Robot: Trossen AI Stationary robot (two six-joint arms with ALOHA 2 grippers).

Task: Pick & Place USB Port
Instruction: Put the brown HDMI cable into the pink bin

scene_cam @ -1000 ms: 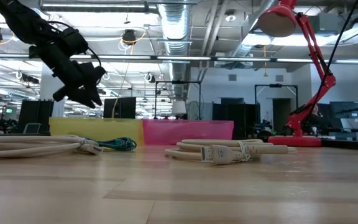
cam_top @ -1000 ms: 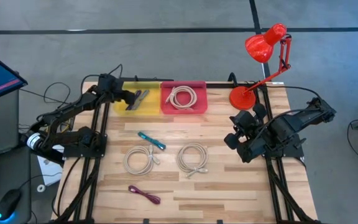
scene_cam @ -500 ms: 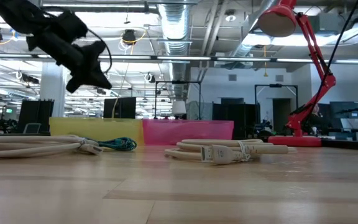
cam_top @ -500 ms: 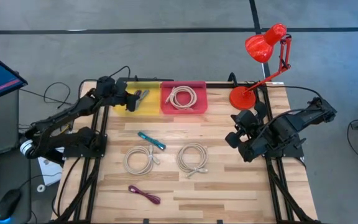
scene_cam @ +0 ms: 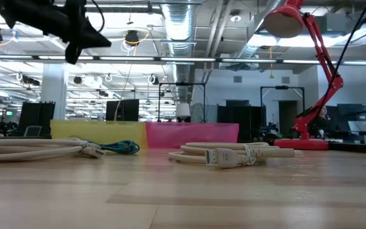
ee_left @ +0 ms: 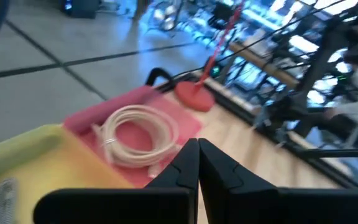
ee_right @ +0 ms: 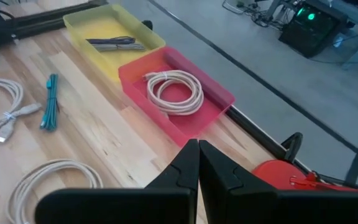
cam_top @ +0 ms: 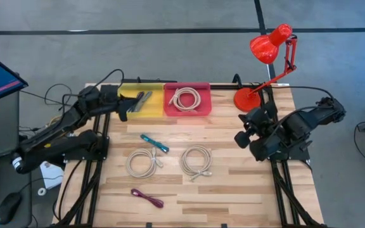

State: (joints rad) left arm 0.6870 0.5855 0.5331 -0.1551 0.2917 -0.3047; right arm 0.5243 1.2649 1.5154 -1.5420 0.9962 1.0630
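Left gripper (cam_top: 124,107), fingers together & empty, is hovering by the yellow plastic bin (cam_top: 149,111) w/ grey cable (cam_top: 140,101) inside, so I'm judging next pick's the teal coiled cable (cam_top: 154,142); right gripper (cam_top: 244,136) closed, waiting.

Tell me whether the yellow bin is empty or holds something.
Not empty: a grey cable lies inside the yellow bin.

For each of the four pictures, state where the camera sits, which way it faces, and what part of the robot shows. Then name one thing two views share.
High view: above the table, looking straight down; both arms show, left gripper by the yellow bin.
Low view: at table height, looking level across the white cables into the room; one arm shows at upper left.
Left wrist view: on the left arm, facing the pink bin; its shut gripper shows.
Right wrist view: on the right arm, facing both bins; its shut gripper shows.
Shared: both wrist views show the pink bin's coiled cable.
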